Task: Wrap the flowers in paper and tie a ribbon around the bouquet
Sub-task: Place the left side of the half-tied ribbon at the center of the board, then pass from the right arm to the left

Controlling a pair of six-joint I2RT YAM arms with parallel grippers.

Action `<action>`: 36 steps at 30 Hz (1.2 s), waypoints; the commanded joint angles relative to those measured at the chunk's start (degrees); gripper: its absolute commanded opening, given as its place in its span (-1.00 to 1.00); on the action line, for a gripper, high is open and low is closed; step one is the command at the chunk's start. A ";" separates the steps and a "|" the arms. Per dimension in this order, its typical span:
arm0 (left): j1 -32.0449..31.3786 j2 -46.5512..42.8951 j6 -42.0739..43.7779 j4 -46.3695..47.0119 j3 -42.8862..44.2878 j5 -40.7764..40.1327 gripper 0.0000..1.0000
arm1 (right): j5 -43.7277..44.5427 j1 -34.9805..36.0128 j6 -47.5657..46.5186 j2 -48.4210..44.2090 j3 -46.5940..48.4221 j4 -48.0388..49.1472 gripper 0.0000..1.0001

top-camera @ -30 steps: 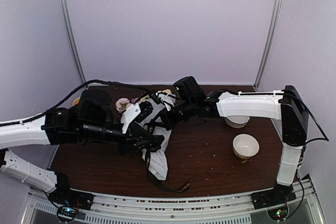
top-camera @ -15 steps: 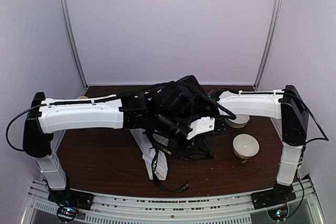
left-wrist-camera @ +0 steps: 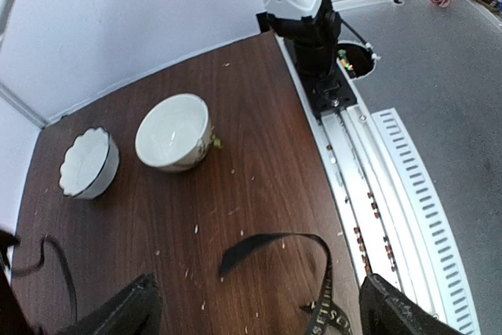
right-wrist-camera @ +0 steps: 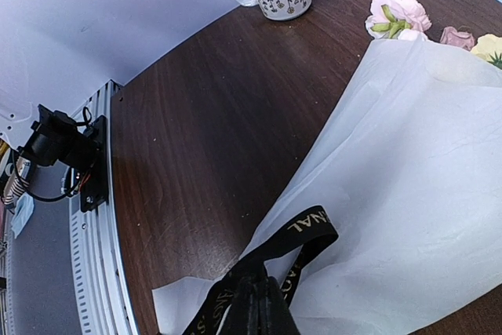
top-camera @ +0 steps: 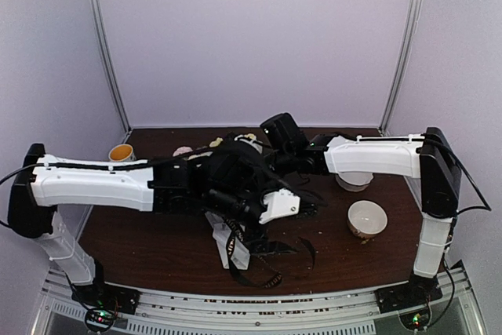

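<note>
Pinching the ribbon (right-wrist-camera: 308, 230) over the paper (right-wrist-camera: 408, 178), the right claw (right-wrist-camera: 261, 304) is clamped; the left claw (left-wrist-camera: 263, 304) gapes wide.

Left hand (left-wrist-camera: 259, 313) now open, seemingly empty

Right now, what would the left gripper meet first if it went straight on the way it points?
Probably the ribbon loop lying just ahead of the open left gripper, then the table; depth is hard to judge.
</note>
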 commanded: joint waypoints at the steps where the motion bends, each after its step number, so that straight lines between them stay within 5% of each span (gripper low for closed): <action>1: 0.49 -11.74 0.01 16.05 -12.38 -10.02 0.89 | 1.08 -0.20 -0.35 -0.93 0.38 -0.29 -1.00; 9: 9.14 -26.49 -14.97 28.40 -31.96 -21.99 0.94 | 0.61 -0.09 0.27 -1.51 -0.25 0.41 -1.00; 13: 14.68 -30.74 -23.01 31.80 -40.30 -31.35 0.53 | 0.20 0.41 1.96 -2.41 -1.30 2.60 -1.00; 15: 14.98 -31.21 -23.72 32.84 -43.00 -33.78 0.50 | 0.68 0.74 2.49 -2.71 -1.43 2.89 -1.00; 20: 15.81 -28.56 -25.87 31.30 -43.92 -32.16 0.94 | 2.35 2.00 3.73 -3.78 -2.50 3.30 -1.00; 30: 18.21 -24.08 -27.16 37.21 -46.26 -28.57 0.94 | 2.57 3.35 9.92 -5.75 -5.34 7.71 -1.00; 36: 19.30 -21.61 -27.10 39.52 -46.61 -26.36 0.32 | 2.15 4.36 10.62 -6.19 -5.69 7.88 -1.00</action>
